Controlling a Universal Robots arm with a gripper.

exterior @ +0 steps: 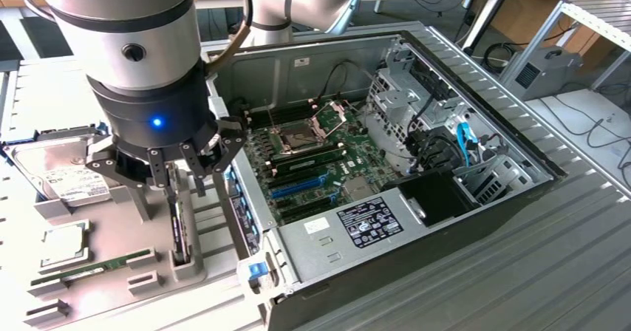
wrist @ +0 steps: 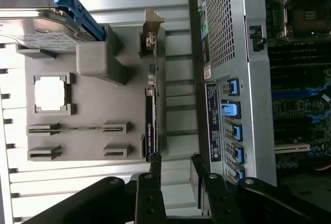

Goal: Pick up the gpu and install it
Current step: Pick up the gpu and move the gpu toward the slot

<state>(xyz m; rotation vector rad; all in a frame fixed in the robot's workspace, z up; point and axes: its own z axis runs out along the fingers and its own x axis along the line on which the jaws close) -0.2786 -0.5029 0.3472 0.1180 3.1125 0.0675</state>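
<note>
Gpu point(exterior: 179, 227) (edge-on) apparently below spread fingers point(exterior: 158, 170)

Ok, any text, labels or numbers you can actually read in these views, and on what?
No text is clear enough to quote.
On the power supply label, black with white print: too small to read.
On the hard drive label, white: blurred.
On the white sticker on the case frame: too small.
On the dark label strip on the case's rear panel: unreadable.
On the gpu, pale print along its edge: too small.

No text legible. Power supply label point(exterior: 365, 224), hard drive label point(exterior: 71, 184), rear case sticker point(wrist: 212, 118): printed, too small to read.
</note>
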